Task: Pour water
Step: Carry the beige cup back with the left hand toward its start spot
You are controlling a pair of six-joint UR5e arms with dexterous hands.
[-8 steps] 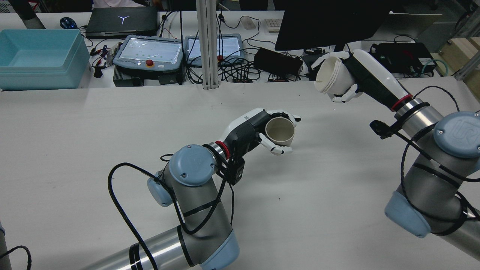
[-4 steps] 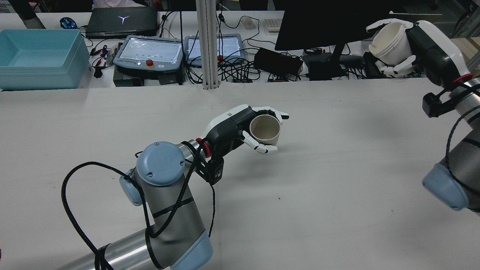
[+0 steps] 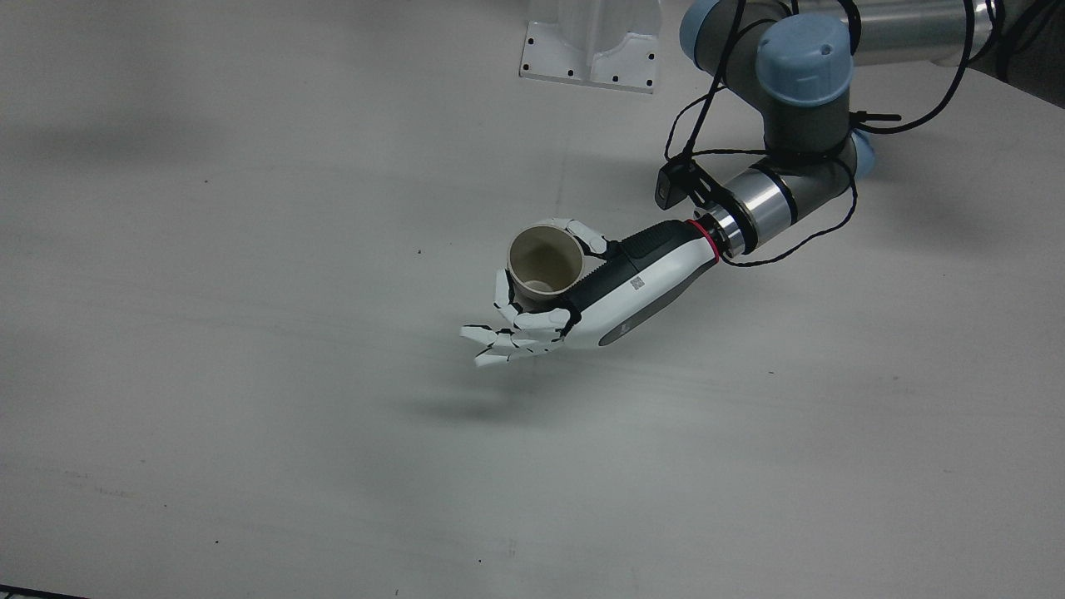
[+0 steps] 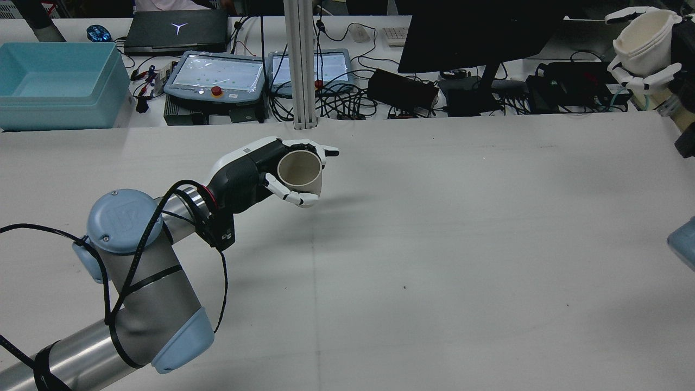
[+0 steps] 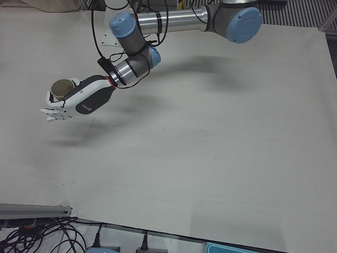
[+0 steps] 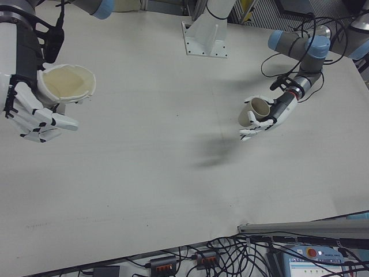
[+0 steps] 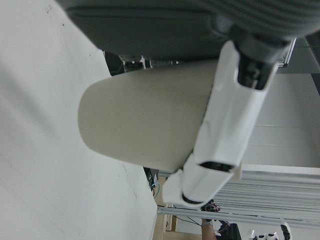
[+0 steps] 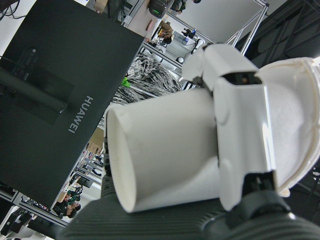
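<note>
White paper cup (image 4: pixel 645 35) sits clasped in the right hand (image 4: pixel 643 76), well apart from the left hand's (image 3: pixel 582 291) beige cup (image 3: pixel 545 264); tilting here would spill onto the table (image 3: pixel 250 416).

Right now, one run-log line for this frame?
left robot hand: holds beige cup upright above table | right robot hand: holds white cup raised at table's edge | cups far apart | no pouring

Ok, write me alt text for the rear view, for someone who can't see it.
The left hand holds a beige cup above a white table, mouth tipped toward the camera. At the top right edge the right hand holds a white cup high over a cluttered bench with a monitor, cables and a blue bin.
</note>
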